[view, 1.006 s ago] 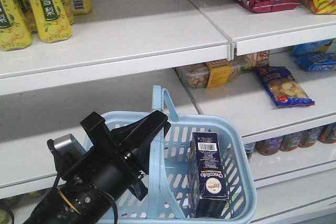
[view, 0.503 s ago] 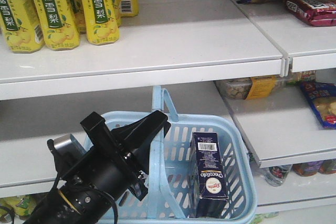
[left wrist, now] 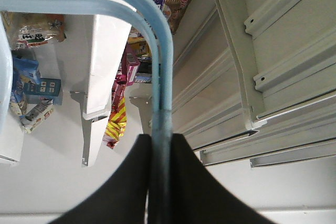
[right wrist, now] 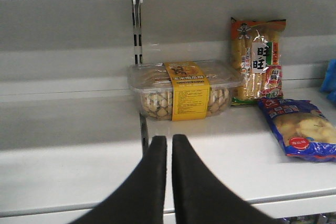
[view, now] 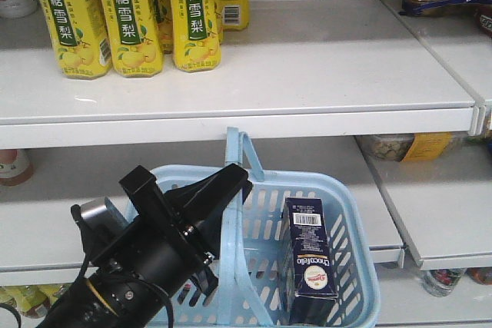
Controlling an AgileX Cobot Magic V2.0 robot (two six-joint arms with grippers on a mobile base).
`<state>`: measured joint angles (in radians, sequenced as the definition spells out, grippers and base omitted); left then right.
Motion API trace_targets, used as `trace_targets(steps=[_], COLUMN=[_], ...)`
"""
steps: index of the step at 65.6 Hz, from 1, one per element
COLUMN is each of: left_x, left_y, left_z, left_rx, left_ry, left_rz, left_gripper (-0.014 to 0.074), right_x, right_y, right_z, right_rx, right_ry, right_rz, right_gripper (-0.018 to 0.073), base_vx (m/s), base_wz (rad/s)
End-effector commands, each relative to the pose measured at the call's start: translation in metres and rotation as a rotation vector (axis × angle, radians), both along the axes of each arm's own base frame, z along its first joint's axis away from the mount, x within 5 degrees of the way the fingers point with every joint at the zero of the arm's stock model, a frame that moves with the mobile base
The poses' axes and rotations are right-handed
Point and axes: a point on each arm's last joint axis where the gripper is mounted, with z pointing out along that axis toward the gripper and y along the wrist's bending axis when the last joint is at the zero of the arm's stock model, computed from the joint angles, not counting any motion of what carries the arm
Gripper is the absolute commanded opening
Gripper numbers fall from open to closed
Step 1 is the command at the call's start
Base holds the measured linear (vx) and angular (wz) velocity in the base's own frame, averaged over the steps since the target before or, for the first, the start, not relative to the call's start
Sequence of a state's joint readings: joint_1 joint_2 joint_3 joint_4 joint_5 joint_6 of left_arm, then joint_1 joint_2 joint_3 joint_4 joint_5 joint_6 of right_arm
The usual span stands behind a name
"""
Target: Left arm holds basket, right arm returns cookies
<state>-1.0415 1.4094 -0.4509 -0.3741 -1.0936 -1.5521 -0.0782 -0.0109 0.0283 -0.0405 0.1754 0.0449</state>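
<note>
At the far left of the front view we see yellow bottles (view: 127, 17) standing in a row on the upper shelf (view: 323, 67). Below them the left arm (view: 131, 274) reaches up from the lower left corner. Its left hand (view: 229, 188) meets the two raised handles (view: 234, 147) of the light blue basket (view: 304, 177). In the left wrist view, the hand's black fingers (left wrist: 126, 182) are pinching those handles, which run straight up between them. Right of the handles, the cookies (view: 307, 259) stand upright inside the basket's right half, barcode end up, close to its right wall. Further right, a clear tub (view: 403, 146) with a yellow label sits on the middle shelf. In the right wrist view, the right hand (right wrist: 169, 142) has its fingers pressed together with nothing between them, held before a shelf. That shelf carries the same kind of tub (right wrist: 184, 90), then a cracker pack (right wrist: 257, 59), then a blue snack bag (right wrist: 302, 132) lying flat at the right.
</note>
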Motion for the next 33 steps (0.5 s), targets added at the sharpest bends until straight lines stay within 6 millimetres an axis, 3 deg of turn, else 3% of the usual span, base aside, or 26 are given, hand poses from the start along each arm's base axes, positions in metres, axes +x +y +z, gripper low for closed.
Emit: trace_targets(steps=[1, 33], left_x=[-0.0050, -0.0050], left_y=[0.0097, 0.0097], left_z=[0.0404, 0.0404], left_rx=[-0.244, -0.244], left_ry=[-0.235, -0.235], left_rz=[0.050, 0.050], left_gripper=[-0.0003, -0.0003], right_x=[0.0002, 0.0002], right_y=[0.0002, 0.0002], right_z=[0.0010, 0.0010], right_rx=[-0.014, -0.014], right_ry=[-0.064, -0.064], right_rz=[0.002, 0.002], right_gripper=[-0.0009, -0.0009], base_vx=[0.03, 0.03], base_wz=[0.10, 0.12])
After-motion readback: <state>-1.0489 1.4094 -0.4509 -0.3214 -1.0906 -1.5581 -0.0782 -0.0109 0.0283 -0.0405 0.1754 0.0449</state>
